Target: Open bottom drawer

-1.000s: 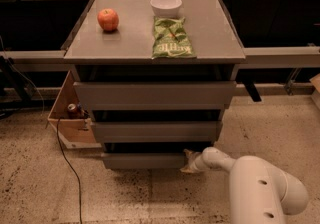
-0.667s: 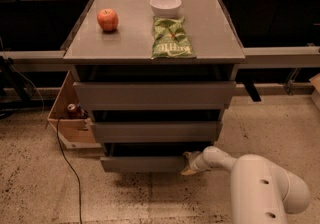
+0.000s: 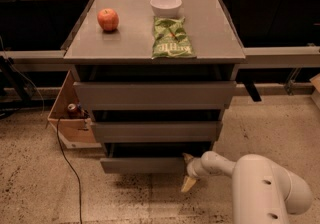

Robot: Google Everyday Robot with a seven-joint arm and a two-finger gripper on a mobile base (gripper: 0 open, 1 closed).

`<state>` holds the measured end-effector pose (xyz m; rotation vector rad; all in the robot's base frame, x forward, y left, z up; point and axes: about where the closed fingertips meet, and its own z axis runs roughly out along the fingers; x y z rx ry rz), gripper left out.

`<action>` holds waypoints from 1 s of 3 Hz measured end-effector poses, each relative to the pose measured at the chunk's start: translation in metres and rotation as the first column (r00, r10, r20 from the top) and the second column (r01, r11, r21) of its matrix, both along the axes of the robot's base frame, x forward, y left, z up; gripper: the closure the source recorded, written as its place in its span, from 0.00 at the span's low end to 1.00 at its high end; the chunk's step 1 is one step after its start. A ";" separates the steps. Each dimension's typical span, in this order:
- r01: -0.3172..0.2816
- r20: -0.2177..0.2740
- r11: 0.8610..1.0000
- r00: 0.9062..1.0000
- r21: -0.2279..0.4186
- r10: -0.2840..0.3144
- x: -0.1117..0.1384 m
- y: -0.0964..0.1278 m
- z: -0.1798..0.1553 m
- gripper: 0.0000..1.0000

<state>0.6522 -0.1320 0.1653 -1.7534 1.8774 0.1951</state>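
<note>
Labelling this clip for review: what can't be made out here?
Bottom drawer interior: camera view, dark, shadowed by the middle drawer.
Tool, at the bottom drawer's right end: camera view, its arm cut off by the bottom edge.
Box contents: hidden behind the cabinet.

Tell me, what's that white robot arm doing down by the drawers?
The robot's gripper is down low at the right end of the bottom drawer of the grey cabinet, working on opening it. That drawer is out only a little, with a dark gap above its front. On top of the cabinet sit an apple, a white bowl and a green snack bag, which nothing is touching.
</note>
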 end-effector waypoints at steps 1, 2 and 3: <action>-0.030 -0.050 0.999 0.998 0.008 0.031 -0.028 0.011 -0.012 0.18; -0.037 -0.060 0.999 0.997 0.009 0.037 -0.033 0.013 -0.009 0.43; -0.037 -0.060 0.999 0.997 0.009 0.037 -0.033 0.012 -0.001 0.64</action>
